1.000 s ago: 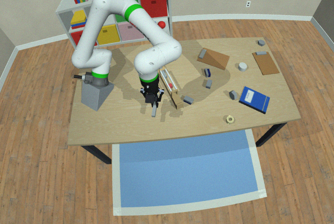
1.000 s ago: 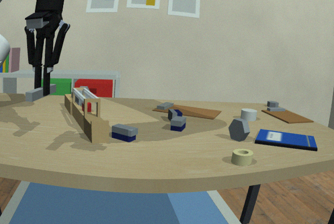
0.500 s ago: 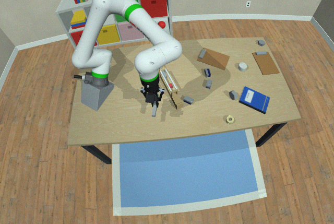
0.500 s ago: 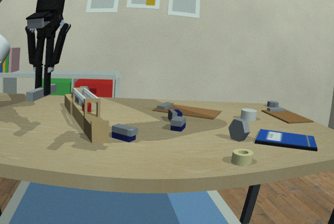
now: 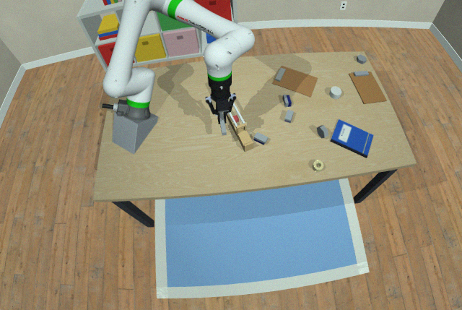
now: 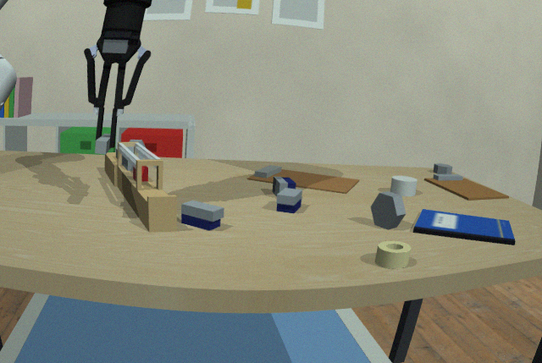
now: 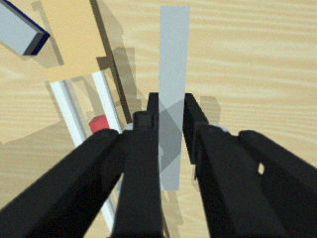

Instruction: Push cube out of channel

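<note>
The wooden channel [image 5: 238, 127] with its barred roof lies mid-table; it also shows in the exterior view [image 6: 133, 182] and the wrist view [image 7: 81, 94]. The small red cube [image 5: 235, 118] sits inside it, seen through the bars in the exterior view [image 6: 140, 173] and the wrist view [image 7: 99, 124]. My gripper [image 5: 222, 115] is shut on a long grey stick [image 5: 223, 126] and holds it above the table just left of the channel. The stick [image 7: 173, 94] runs forward from between my fingers. In the exterior view the gripper [image 6: 107, 131] holds the stick [image 6: 102, 145] near the channel's far end.
A grey and blue block [image 5: 260, 137] lies next to the channel's near end. Several more small blocks [image 5: 288, 108], a grey hexagonal prism [image 5: 323, 131], a blue book [image 5: 352, 137], a tape ring [image 5: 317, 165], a white cylinder [image 5: 335, 92] and two brown boards [image 5: 294, 80] lie to the right.
</note>
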Controlling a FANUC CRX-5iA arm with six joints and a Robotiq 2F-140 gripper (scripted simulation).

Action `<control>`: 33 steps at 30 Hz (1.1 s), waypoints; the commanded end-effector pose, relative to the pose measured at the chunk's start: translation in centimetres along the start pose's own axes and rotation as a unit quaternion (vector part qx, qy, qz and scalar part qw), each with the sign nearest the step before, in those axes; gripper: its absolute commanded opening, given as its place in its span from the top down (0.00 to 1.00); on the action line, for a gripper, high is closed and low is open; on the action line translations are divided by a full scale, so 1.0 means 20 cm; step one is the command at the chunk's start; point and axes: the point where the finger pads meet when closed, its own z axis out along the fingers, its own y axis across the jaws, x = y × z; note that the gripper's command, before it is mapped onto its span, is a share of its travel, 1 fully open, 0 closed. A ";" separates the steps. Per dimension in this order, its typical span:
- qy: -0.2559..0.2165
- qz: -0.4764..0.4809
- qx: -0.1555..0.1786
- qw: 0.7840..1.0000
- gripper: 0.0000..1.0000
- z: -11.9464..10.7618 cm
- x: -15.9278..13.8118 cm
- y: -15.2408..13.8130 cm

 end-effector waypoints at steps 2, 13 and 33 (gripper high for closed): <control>0.000 -0.087 0.018 0.996 0.90 -0.03 -0.40 -0.03; -0.021 -0.124 0.032 0.992 0.90 -0.05 -0.98 0.02; -0.021 -0.124 0.032 0.992 0.90 0.13 -1.72 0.04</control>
